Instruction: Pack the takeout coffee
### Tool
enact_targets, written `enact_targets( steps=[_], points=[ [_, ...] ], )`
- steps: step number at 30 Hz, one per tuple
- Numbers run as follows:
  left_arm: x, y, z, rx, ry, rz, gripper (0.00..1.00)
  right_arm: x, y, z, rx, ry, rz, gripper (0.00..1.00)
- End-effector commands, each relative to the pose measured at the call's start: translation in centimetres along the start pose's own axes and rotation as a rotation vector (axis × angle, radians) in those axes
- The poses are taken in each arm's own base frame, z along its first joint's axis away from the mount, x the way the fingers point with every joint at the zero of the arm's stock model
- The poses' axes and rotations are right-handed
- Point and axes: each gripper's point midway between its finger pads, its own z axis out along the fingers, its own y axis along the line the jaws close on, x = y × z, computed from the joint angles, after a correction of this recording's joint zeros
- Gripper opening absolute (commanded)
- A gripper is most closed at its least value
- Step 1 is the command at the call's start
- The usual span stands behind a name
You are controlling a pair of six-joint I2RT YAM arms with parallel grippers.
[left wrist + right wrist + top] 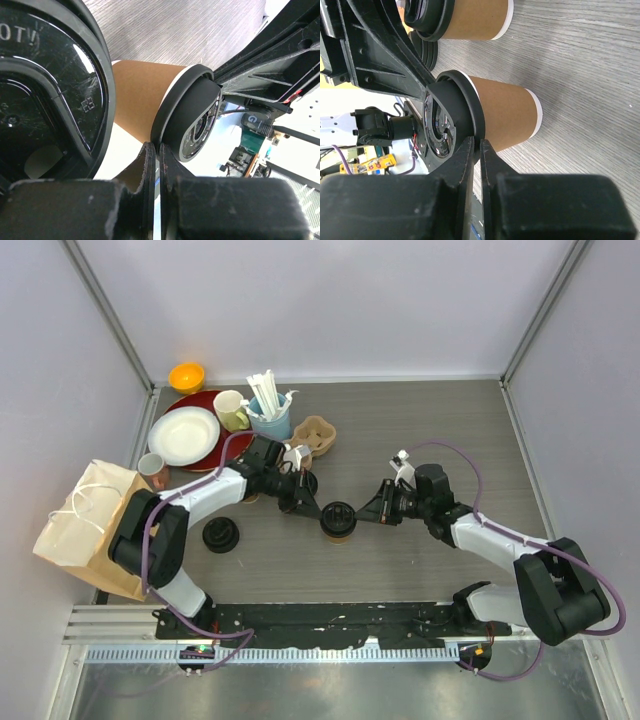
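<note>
A takeout coffee (pixel 338 519), a kraft paper cup with a black sip lid, stands upright mid-table between both arms. My left gripper (pixel 316 514) pinches the lid's rim from the left, and the left wrist view shows its jaws (pixel 159 147) nearly together on that rim below the cup (pixel 142 95). My right gripper (pixel 362 517) pinches the rim from the opposite side, its jaws (pixel 480 142) closed on the lid edge of the cup (pixel 505 112). A second lidded cup (pixel 470 20) stands just behind, partly hidden under the left arm in the top view.
A brown paper bag (pixel 88 525) sits at the left edge with a pinkish-brown mug beside it. A loose black lid (pixel 220 535) lies front left. At the back stand a red tray (pixel 185 400) with a plate, a mug (pixel 231 410), a blue cup of sticks (pixel 270 420) and a pulp carrier (pixel 315 433).
</note>
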Motion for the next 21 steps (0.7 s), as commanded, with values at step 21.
enact_targets(
  steps=[21],
  points=[
    [3.3,5.2,3.0,-0.220,0.130,-0.046,0.00,4.8,-6.1,-0.6,0.229,0.107,0.067,0.01]
  ],
)
